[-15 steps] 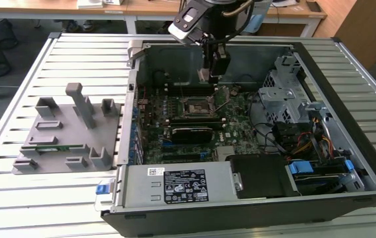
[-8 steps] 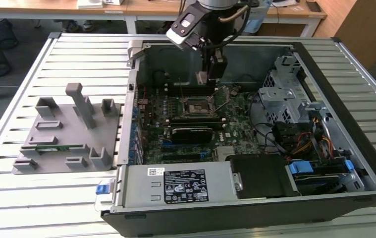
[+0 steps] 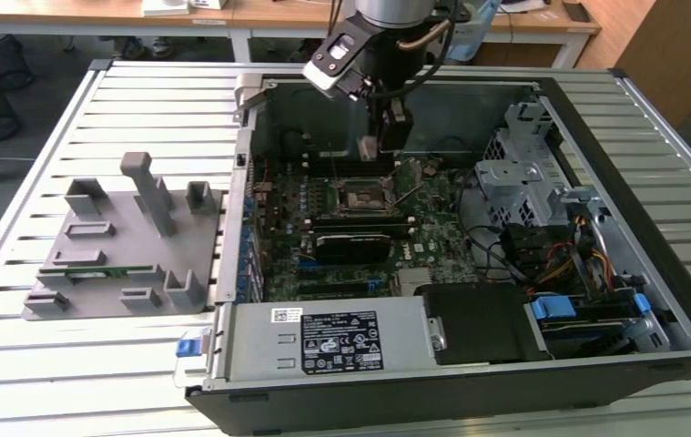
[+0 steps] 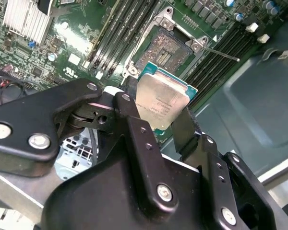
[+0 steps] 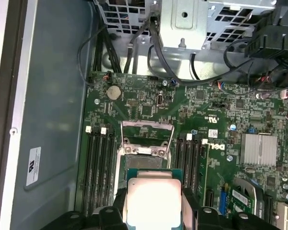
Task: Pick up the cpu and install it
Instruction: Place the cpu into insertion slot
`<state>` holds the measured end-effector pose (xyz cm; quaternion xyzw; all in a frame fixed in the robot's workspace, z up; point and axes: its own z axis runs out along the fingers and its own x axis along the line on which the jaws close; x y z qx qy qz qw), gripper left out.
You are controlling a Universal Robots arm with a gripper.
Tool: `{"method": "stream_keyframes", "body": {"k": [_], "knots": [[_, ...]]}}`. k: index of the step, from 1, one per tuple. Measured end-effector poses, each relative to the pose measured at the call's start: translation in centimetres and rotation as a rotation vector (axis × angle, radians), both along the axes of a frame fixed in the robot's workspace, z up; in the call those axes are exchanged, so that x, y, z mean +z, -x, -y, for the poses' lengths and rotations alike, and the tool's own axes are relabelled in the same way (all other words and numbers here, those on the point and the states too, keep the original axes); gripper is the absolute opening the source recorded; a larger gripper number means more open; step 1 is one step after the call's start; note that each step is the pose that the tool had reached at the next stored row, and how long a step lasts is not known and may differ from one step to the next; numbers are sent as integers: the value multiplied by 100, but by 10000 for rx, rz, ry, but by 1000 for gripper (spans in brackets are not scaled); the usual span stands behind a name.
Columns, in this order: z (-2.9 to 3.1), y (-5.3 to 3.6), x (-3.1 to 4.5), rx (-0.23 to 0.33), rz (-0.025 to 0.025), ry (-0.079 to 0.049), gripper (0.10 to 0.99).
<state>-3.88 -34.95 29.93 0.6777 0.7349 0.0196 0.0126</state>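
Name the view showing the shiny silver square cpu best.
The first wrist view: the cpu faces the camera squarely. The second wrist view shows it tilted; the exterior view, a small pale sliver.

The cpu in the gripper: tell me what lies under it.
Under the cpu is the green motherboard. The open socket shows just past its edge, with memory slots on either side. What lies directly below is covered by the cpu and the gripper.

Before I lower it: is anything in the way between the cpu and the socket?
Nothing visible. The gripper holds the cpu in the air near the socket, which lies open and bare, its lever sticking out to one side.
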Motion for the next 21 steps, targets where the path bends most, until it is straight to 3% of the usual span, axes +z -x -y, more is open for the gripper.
{"method": "stream_keyframes", "body": {"k": [11, 21], "knots": [[0, 1, -194, 25, 0, -1, 533], [-24, 3, -296, -128, 0, 58, 533]]}}
